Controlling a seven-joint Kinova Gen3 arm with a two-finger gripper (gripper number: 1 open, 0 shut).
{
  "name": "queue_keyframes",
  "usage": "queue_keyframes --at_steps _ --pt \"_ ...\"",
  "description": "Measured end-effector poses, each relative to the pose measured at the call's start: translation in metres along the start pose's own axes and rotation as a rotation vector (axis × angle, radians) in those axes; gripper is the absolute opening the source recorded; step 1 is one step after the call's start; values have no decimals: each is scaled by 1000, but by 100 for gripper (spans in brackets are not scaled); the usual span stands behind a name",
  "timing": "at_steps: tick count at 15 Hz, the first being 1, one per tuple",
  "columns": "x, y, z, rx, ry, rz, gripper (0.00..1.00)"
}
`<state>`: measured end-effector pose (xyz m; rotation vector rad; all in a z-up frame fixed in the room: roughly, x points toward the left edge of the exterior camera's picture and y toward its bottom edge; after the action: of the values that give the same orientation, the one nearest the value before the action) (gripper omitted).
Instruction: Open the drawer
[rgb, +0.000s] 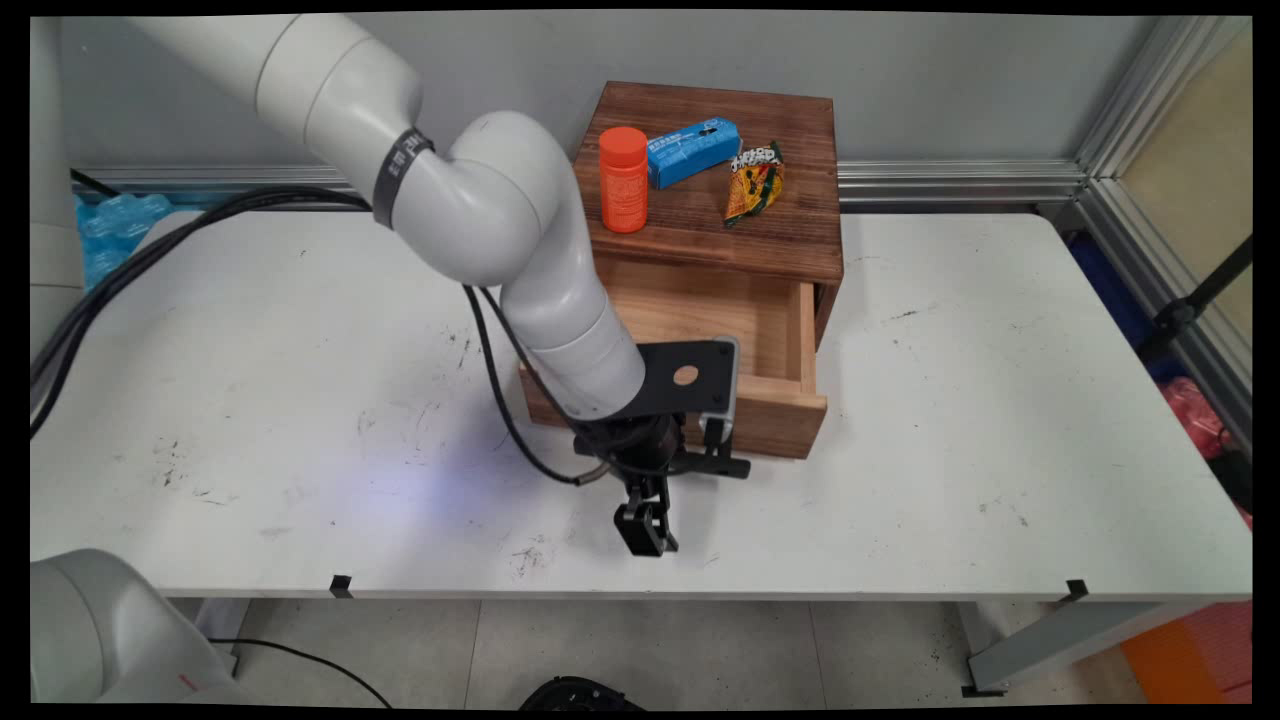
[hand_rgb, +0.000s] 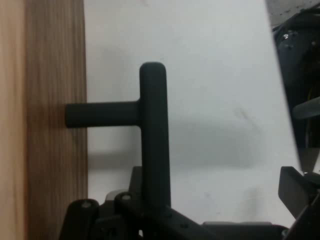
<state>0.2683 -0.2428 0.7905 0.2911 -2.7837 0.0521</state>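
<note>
- Where the white counter (rgb: 950, 450) meets the bottom of the main view, the black two-finger tool (rgb: 645, 525) hangs low over it, just in front of the drawer.
- In the hand view its fingers look spread apart. One finger (hand_rgb: 297, 192) sits at lower right, and nothing is clamped.
- Between them rises the black T-shaped drawer handle (hand_rgb: 154, 135), close to the linkage. I cannot tell whether they touch.
- The handle's stem sticks straight out from the drawer front, toward the bottom of the main view. Its crossbar's long axis lies along that front, left to right.
- The pale wooden drawer (rgb: 770, 410) stands well out of the dark brown wooden cabinet (rgb: 790, 240), at frame centre. What shows of its inside is bare.
- On the cabinet top, toward the upper centre, an orange plastic bottle (rgb: 623, 180) stands upright. A blue cardboard box (rgb: 693, 152) and a yellow-green snack packet (rgb: 755, 185) lie beside it.
</note>
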Motion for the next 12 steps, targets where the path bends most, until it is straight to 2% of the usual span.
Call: queue_keyframes --at_steps 12 --pt "4 52 3 -24 -3 1 100"
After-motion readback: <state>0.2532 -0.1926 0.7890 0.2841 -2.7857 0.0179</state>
